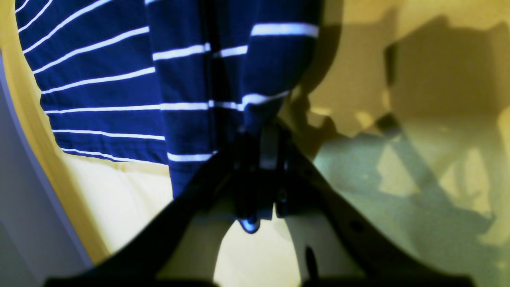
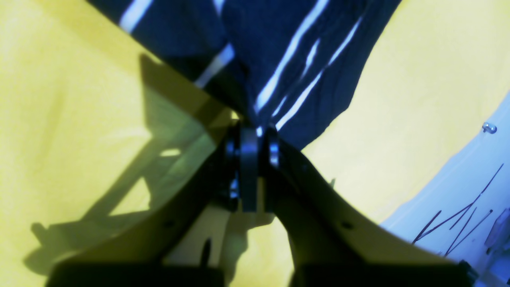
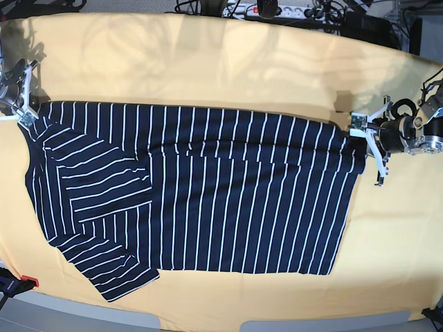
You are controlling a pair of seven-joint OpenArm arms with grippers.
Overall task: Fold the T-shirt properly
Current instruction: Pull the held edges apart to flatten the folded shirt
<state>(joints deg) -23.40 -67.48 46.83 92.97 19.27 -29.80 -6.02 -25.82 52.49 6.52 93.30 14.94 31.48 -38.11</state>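
Fingers of both grippers pinch the T-shirt [image 3: 208, 200]: the left gripper [image 3: 367, 135] is clenched on a gathered corner at one end of its long upper edge, the right gripper [image 3: 29, 111] on the corner at the other end. Between them that edge runs almost straight, with a folded band of navy cloth and white stripes drooping just below it. Under the band, the striped body spreads over the yellowish work surface [image 3: 228, 297]. On the right gripper's side, a sleeve and some loose folds lie crumpled, their stripes slanting across those of the body. Beyond the cloth, the left wrist view shows dark shadows on the surface beside the gripped corner.
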